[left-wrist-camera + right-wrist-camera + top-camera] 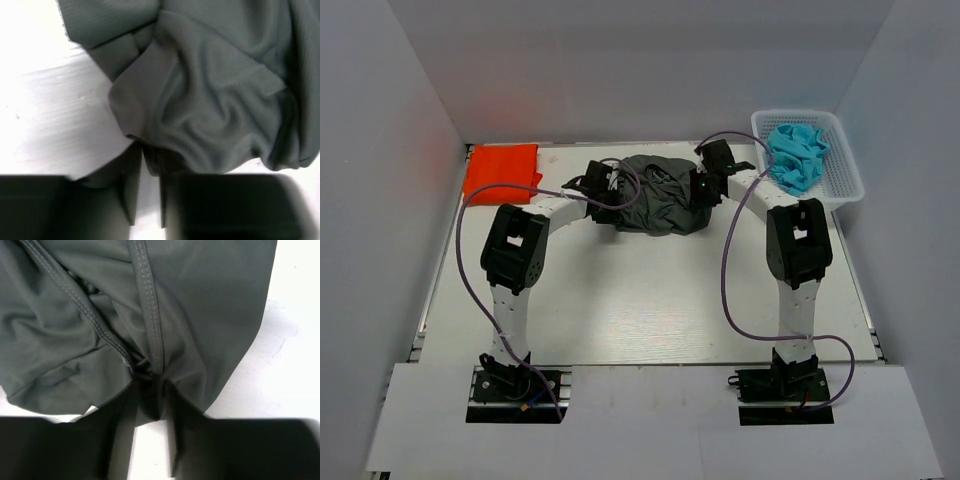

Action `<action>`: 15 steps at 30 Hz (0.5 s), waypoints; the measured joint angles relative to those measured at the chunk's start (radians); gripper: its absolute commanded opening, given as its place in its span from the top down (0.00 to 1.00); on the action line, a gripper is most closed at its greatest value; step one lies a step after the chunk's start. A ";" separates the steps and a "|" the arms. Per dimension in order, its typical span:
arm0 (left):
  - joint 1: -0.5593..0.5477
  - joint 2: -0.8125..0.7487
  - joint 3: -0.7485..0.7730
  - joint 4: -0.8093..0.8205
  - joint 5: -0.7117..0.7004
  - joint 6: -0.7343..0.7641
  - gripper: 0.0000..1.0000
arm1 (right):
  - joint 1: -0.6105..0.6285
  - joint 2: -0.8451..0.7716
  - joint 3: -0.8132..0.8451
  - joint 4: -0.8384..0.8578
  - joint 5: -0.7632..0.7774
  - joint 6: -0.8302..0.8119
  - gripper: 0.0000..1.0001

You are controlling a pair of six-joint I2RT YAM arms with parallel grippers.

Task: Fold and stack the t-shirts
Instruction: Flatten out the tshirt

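Your left fingers (125, 195) pinch only a thin fold of the charcoal-grey t-shirt (655, 200), right fingers (120, 440) clamp its stitched hem. Shirt's bunched at far centre of the table (650, 300); orange-red t-shirt (502, 168) lies folded far left. Pull apart and the left pinch may slip, too little cloth. Smooth white table, white walls (620, 70) close round, basket (847, 165) far right.

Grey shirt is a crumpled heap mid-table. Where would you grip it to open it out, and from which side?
Take the grey shirt at its outer edges, each arm from its own side, low along the table. On the right, the stitched seam gives a firm ridge, and the right gripper pinches there; the left gripper has a loose edge fold.
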 measured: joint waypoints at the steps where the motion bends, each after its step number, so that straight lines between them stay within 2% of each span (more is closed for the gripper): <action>1: -0.007 0.005 0.004 0.000 -0.016 0.002 0.88 | 0.000 0.004 0.000 0.002 0.001 0.009 0.89; 2: -0.012 0.008 0.009 -0.001 -0.027 0.005 1.00 | 0.000 0.007 0.000 0.002 0.002 0.019 0.97; 3: -0.018 0.010 0.009 -0.002 -0.039 0.000 1.00 | -0.002 0.011 0.000 0.003 0.003 0.027 1.00; 11: -0.033 -0.016 -0.018 -0.011 -0.101 -0.010 1.00 | -0.003 0.011 -0.005 0.016 0.058 0.043 1.00; 15: -0.033 -0.060 -0.043 -0.034 -0.132 -0.024 1.00 | -0.003 -0.055 -0.098 0.073 0.112 0.042 1.00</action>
